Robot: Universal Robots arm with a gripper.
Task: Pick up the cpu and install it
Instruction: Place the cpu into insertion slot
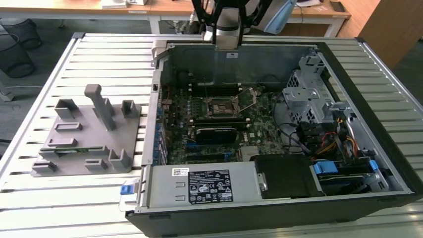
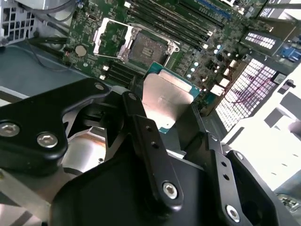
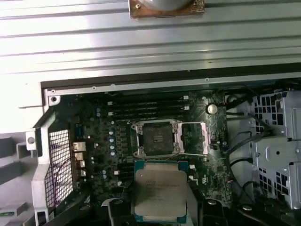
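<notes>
we see pale metal tabletop, long slats running across, grooves between them dark. in first wrist view same slats catch bright glare, nearly white. beyond tabletop's far edge, light wooden desk on white legs; second wooden desk beside it, toward exterior view's right. two black mesh wastebaskets stand on floor at exterior view's left, one behind other. floor dark grey. we note wooden cabinet side at exterior view's right. light even, shadows soft.

Silver-topped, green-edged cpu; black fingers; grey fixture
</notes>
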